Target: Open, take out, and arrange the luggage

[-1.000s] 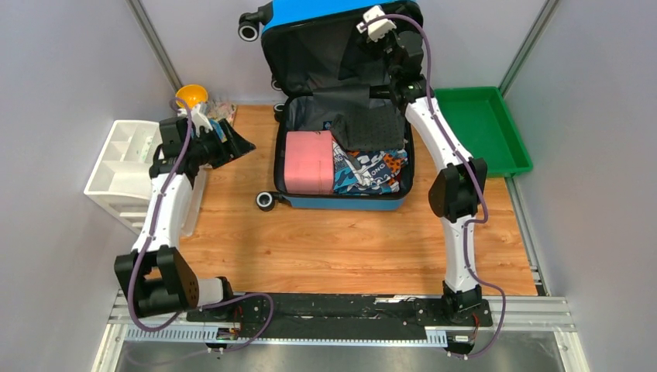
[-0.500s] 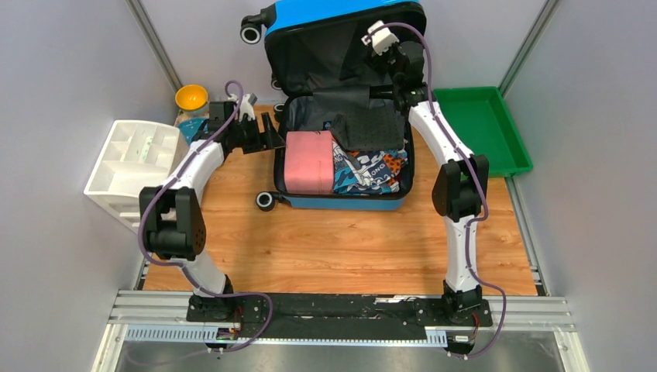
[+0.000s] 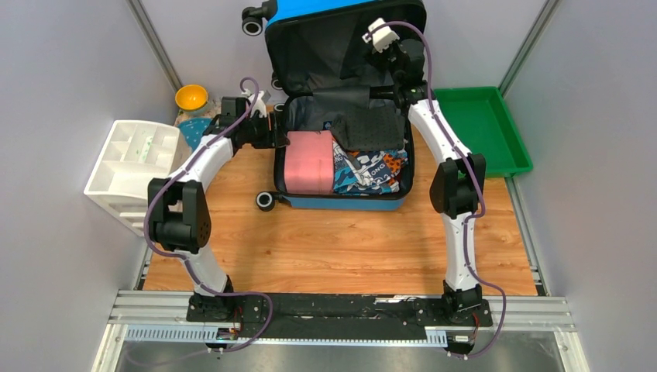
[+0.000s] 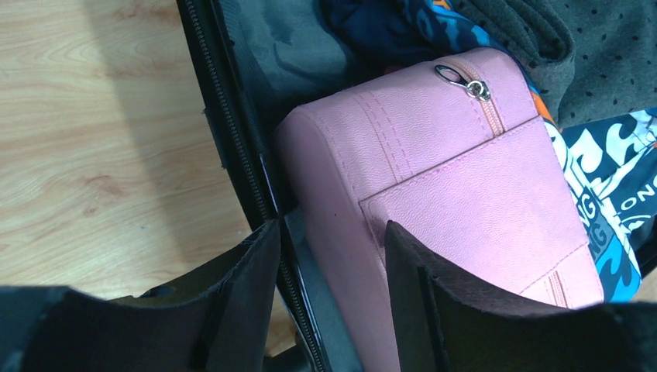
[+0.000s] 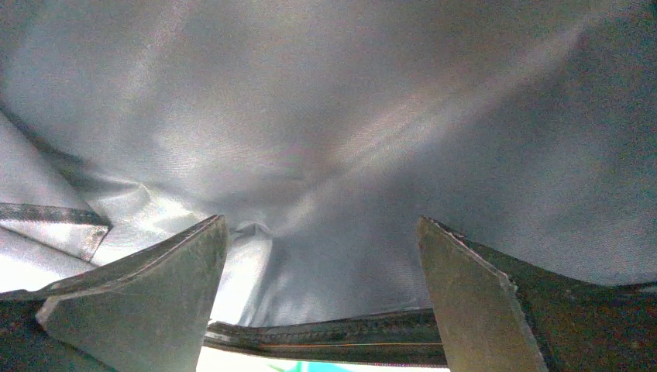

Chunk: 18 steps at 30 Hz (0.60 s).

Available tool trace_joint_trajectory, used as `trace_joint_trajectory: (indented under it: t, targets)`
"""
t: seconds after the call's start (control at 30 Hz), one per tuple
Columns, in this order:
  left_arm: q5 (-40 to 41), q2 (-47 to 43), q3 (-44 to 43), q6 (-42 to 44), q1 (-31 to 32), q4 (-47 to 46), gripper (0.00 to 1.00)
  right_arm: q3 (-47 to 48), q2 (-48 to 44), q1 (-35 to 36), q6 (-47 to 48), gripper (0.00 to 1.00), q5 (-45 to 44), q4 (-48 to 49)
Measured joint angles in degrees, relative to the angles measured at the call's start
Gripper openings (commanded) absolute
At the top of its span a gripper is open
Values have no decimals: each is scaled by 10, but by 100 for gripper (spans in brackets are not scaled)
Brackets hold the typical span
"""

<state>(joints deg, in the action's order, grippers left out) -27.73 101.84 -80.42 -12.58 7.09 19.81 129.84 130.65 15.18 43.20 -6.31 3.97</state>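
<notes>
Left gripper point(image 4: 331, 236) arrived, straddling luggage point(image 4: 236, 147) rim

We can read only one scrap of lettering: bold white block capitals "ONG" on the blue, orange and white patterned cloth point(image 4: 612, 201) packed in the bright-blue hard-shell suitcase point(image 3: 341, 204). The picture's edge cuts the word off.

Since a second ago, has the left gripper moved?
Yes. The left gripper has swung right, away from the white organiser, and now sits at the left wall of the luggage.
</notes>
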Motion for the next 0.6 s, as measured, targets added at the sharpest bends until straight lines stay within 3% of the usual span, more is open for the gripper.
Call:
trace_joint_trajectory:
  t: [0.37,0.6]
  targets:
    - [-24,-62,69,13,-19,0,73,42,28,-4,6,100,4,10]
    - [-19,-85,90,12,-63,37,74,43,34,-10,5,100,7,19]
